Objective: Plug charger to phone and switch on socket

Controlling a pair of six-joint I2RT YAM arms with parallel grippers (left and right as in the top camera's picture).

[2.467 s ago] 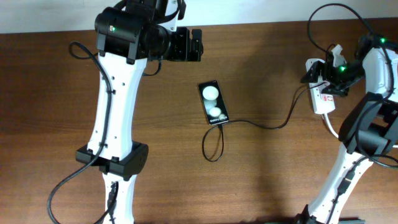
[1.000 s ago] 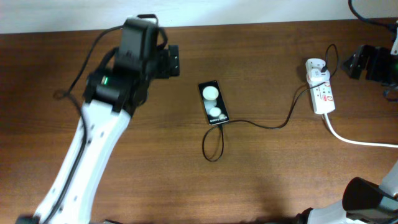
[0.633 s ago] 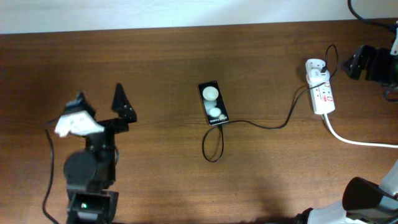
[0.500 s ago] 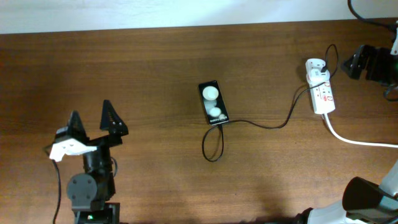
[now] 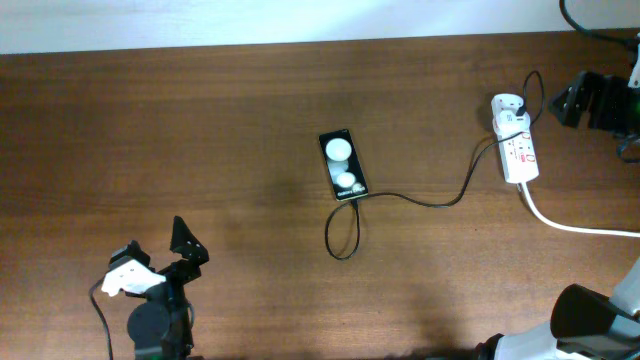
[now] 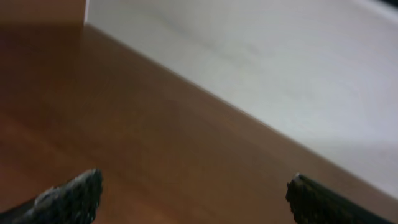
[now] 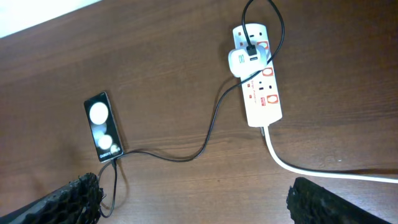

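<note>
The black phone point(image 5: 342, 165) lies flat at the table's middle, two white circles on its face. The thin black charger cable point(image 5: 430, 203) meets the phone's near end, loops, and runs right to the white adapter point(image 5: 508, 108), which is plugged into the white socket strip point(image 5: 520, 155). My left gripper point(image 5: 155, 250) is open and empty at the front left, far from the phone. My right gripper point(image 5: 578, 100) is open and empty, high and to the right of the socket. The right wrist view shows the phone point(image 7: 102, 126), cable point(image 7: 205, 140), adapter point(image 7: 244, 62) and socket point(image 7: 262, 93) beyond the open jaws point(image 7: 194, 198).
The socket's thick white cord point(image 5: 570, 225) runs off the right edge and also shows in the right wrist view point(image 7: 311, 169). The left wrist view shows only brown table point(image 6: 124, 137) and a white wall point(image 6: 267, 74) past its open jaws point(image 6: 189, 196).
My left arm has swung from the table's back, near the phone, down to the front left corner. My right arm left the socket and pulled back to the right edge.
</note>
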